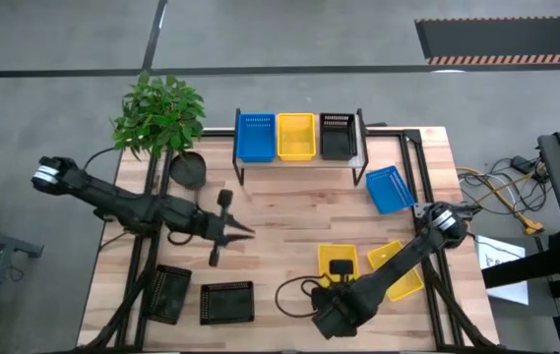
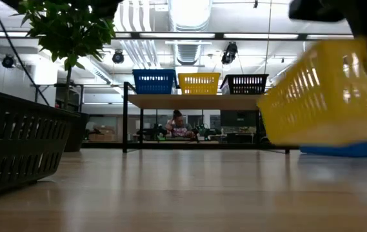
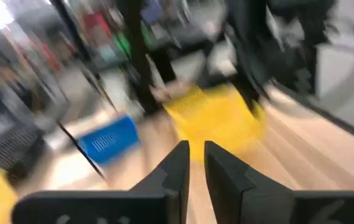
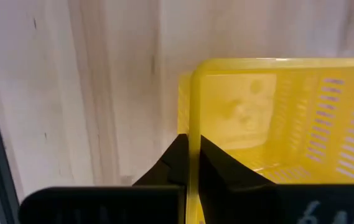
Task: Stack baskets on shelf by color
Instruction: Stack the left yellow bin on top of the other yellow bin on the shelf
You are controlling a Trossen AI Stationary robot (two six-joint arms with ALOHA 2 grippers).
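Pinching the thin rim of a light, stiff yellow basket (image 4: 276,118), the right gripper (image 4: 189,158) is clamping its jaws there, a good hold.

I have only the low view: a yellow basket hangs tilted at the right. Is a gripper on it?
Observer: Yes. The right wrist view shows the right gripper shut on the yellow basket, clamping its wall.
Operator: Where is the left arm?
Observer: The left gripper is over the table's middle, holding nothing.
Operator: Any other yellow off the shelf?
Observer: A second yellow basket lies beside the held one, partly under the right arm.
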